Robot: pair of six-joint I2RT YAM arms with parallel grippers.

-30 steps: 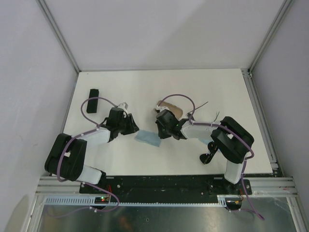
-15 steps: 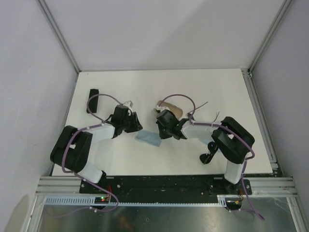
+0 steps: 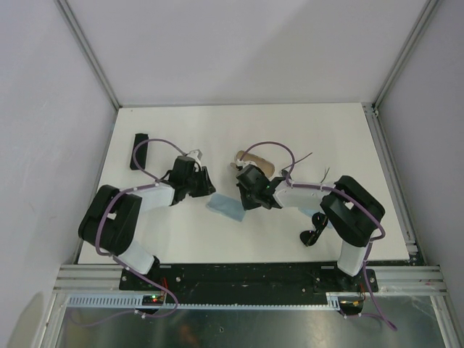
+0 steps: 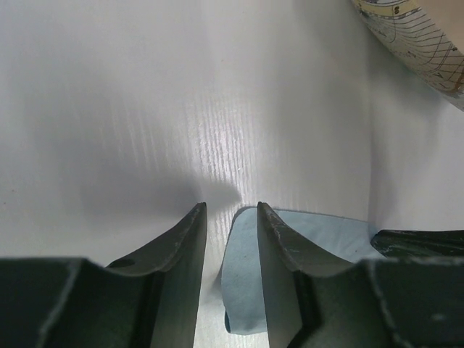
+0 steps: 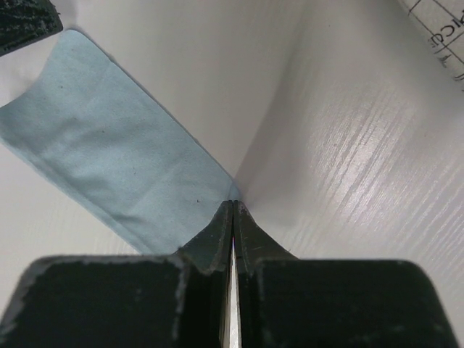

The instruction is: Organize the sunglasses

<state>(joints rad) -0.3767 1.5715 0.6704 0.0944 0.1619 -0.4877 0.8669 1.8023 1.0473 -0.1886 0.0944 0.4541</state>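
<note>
A folded light-blue cloth [image 3: 223, 209] lies on the white table between my two grippers. My right gripper [image 5: 233, 201] is shut, its tips pinching the near corner of the cloth [image 5: 109, 138]. My left gripper [image 4: 230, 206] is open and straddles the opposite edge of the cloth [image 4: 243, 279], which lies between its fingers. In the top view the left gripper [image 3: 206, 187] and right gripper [image 3: 243, 199] face each other across the cloth. The chunky black sunglasses [image 3: 315, 233] lie by the right arm's base. Thin wire temples of the other sunglasses [image 3: 303, 156] poke out behind the right arm.
A beige patterned oval case [image 3: 255, 158] lies just beyond the right gripper, half hidden by it; its edge shows as the beige case [image 4: 428, 36] in the left wrist view. A black oblong case [image 3: 138, 150] lies at the far left. Grey walls enclose the table.
My left gripper has moved slightly to the right, at the cloth's edge. The right gripper's jaws have closed at the cloth's corner.
</note>
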